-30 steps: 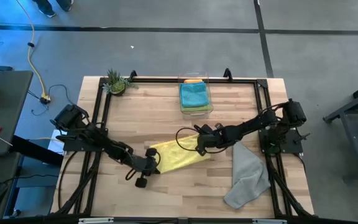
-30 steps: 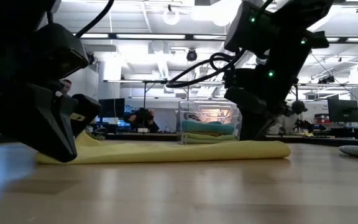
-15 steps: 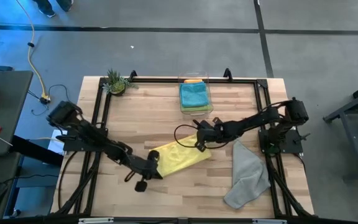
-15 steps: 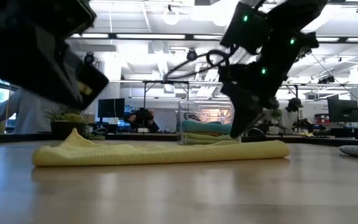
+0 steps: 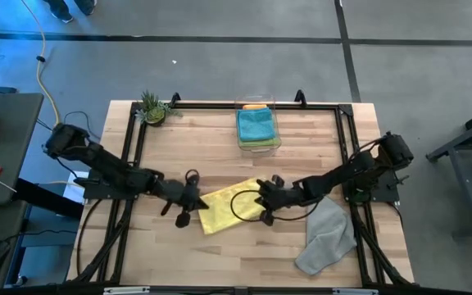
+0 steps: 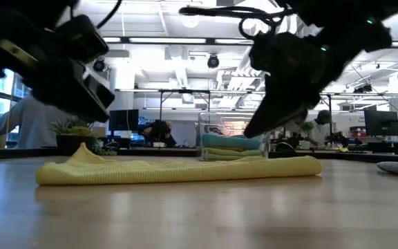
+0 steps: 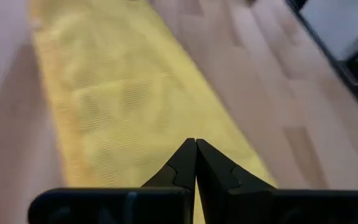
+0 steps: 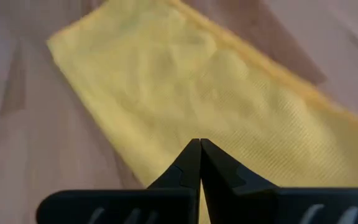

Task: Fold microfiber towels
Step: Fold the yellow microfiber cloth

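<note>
Two grippers hang low over a folded yellow towel (image 5: 229, 206) near the middle of the wooden table (image 5: 220, 139), and both have their fingers pressed together with nothing between them. Seen from above, the left gripper (image 5: 192, 197) sits at the towel's left end, just beside its edge; the left wrist view shows its two dark fingers (image 7: 184, 171) meeting in a closed point above the yellow cloth (image 7: 123, 99), holding none of it. Its arm reaches in from the table's left edge, stretched low and nearly level across the wood. The right gripper (image 5: 262, 199) is at the towel's right end, its closed fingers (image 8: 194, 167) likewise pointing over the yellow weave (image 8: 191, 81) without pinching it. Its arm comes from the right edge, angled down and toward the centre, passing above a corner of the grey towel (image 5: 326, 233), which lies loose and rumpled near the front right of the table.

From table height the yellow towel (image 6: 178, 169) lies flat as a long low strip, with a small raised peak at its left end, and both grippers stand clear above it. Farther back, a clear plastic bin (image 5: 257, 124) holds a stack with the teal blue towel (image 5: 256, 124) on top, an orange towel (image 5: 255, 106) edge showing behind it. A small potted plant (image 5: 153, 107) stands at the back left corner
</note>
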Motion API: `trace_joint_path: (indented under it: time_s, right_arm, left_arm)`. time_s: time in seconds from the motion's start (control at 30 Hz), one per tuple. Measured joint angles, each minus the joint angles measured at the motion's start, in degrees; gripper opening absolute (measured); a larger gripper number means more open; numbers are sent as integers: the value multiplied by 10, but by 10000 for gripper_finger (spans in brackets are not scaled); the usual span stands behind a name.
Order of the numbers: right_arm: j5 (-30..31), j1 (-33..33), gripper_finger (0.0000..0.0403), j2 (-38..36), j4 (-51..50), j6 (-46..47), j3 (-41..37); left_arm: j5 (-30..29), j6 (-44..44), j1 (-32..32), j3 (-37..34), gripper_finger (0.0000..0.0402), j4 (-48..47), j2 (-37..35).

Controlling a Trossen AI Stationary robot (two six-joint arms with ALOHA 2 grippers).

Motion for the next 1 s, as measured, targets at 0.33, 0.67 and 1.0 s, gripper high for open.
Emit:
trace_joint_path:
  time_s: [0.33, 0.67, 1.0]
  right_arm:
    - [-16, 34, 0, -3, -35, -38, -16]
    - [-117, 28, 0, -3, -42, -49, -16]
    - [-116, 46, 0, -2, -99, -30, -16]
  left_arm:
    - [39, 40, 108, 4, 0, -36, -7]
    - [83, 70, 168, 4, 0, -85, -7]
    - [55, 81, 154, 3, 0, -140, 1]
